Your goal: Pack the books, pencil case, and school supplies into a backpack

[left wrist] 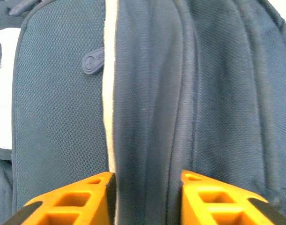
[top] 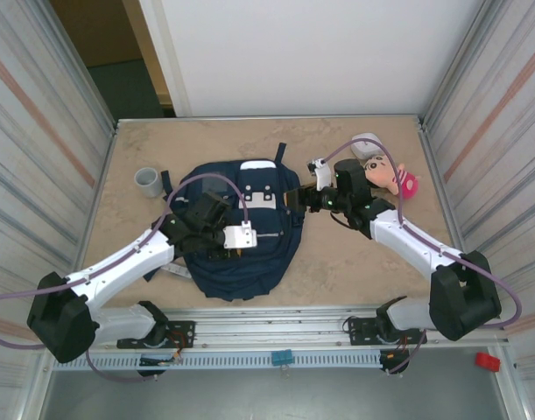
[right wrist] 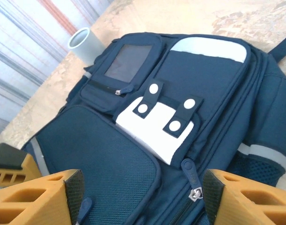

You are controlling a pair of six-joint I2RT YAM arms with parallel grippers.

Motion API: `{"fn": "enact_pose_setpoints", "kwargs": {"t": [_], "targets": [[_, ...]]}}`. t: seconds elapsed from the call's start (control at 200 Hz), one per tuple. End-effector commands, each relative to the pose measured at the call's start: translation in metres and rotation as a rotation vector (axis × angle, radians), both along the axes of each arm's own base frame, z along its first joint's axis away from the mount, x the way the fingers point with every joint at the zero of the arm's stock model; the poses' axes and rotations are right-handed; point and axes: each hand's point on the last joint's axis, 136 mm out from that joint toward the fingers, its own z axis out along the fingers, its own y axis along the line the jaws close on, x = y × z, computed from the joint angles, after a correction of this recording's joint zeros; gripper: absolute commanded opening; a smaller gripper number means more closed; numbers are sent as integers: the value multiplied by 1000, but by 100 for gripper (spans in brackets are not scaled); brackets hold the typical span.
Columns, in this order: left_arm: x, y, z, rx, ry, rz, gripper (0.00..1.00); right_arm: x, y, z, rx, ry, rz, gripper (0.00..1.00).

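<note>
Where the navy backpack [top: 249, 267] lies flat mid-table, front up, we see the L gripper [left wrist: 147, 180] down on it, w/ orange fingers [left wrist: 77, 197] either side of a fabric fold; can't tell if it's pinched. R gripper [right wrist: 143, 187] hangs at the pack's right side, jaws wide apart, nothing betw. them.

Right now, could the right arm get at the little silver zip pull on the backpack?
Probably yes. The right gripper is open and close above the backpack. The zip pull lies bare on the fabric between its fingers, nearer one of them, with nothing covering it.
</note>
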Motion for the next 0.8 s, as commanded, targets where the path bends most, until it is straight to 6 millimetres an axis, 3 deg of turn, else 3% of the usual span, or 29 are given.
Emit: {"fn": "enact_pose_setpoints", "kwargs": {"t": [0.0,0.055,0.15,0.356,0.661,0.797], "targets": [[6,-10,25,-119,12,24,20,-9,7,13,44,-49,80,70],[5,-13,38,-202,44,31,8,-12,9,14,62,-48,106,70],[4,-12,55,-324,76,34,0,-17,9,11,83,-36,138,71],[2,-6,77,-494,104,20,0,-17,3,-8,139,57,175,73],[1,-7,78,-520,112,1,0,-5,24,-19,183,116,218,78],[2,-6,81,-520,99,2,0,-10,30,-28,183,165,267,78]]}}
